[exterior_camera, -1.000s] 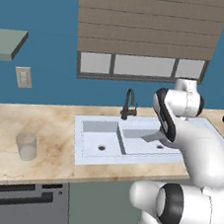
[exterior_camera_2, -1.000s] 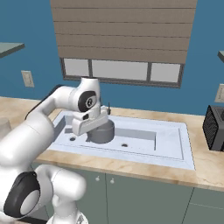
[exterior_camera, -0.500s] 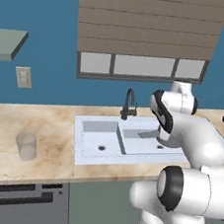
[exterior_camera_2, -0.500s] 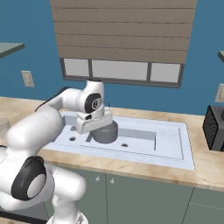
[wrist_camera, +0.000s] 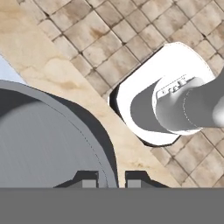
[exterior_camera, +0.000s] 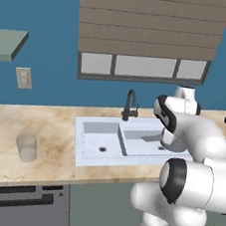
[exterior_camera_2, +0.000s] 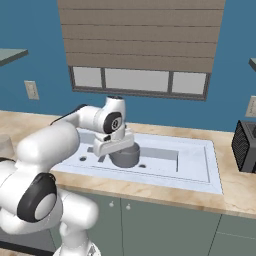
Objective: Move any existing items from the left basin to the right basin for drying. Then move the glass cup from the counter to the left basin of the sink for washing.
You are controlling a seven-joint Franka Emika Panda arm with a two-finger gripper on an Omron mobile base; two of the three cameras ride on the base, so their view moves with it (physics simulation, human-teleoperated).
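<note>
Carrying the saucepan point(exterior_camera_2: 125, 155), I have my pincer point(wrist_camera: 111, 180) clamped on its rim wall, one fingertip point(wrist_camera: 87, 179) inside the pot and the other outside. The pot hangs directly under my pincer, over the near end of the right basin point(exterior_camera_2: 165, 159), still held up clear of the floor of it as far as I can judge. So the first step, shifting the pot out of the left basin point(exterior_camera: 101, 136), looks nearly done; what it calls for next is lowering the pot flat, letting go, and lifting straight up clear of the rim. Just behind my pincer stands the black faucet point(exterior_camera: 130, 104), which I should not swing into. Far off to my left, across the sink point(exterior_camera: 82, 156), the glass cup point(exterior_camera: 27, 147) waits upright on the counter point(exterior_camera: 2, 136), with nothing between it and the left basin.
</note>
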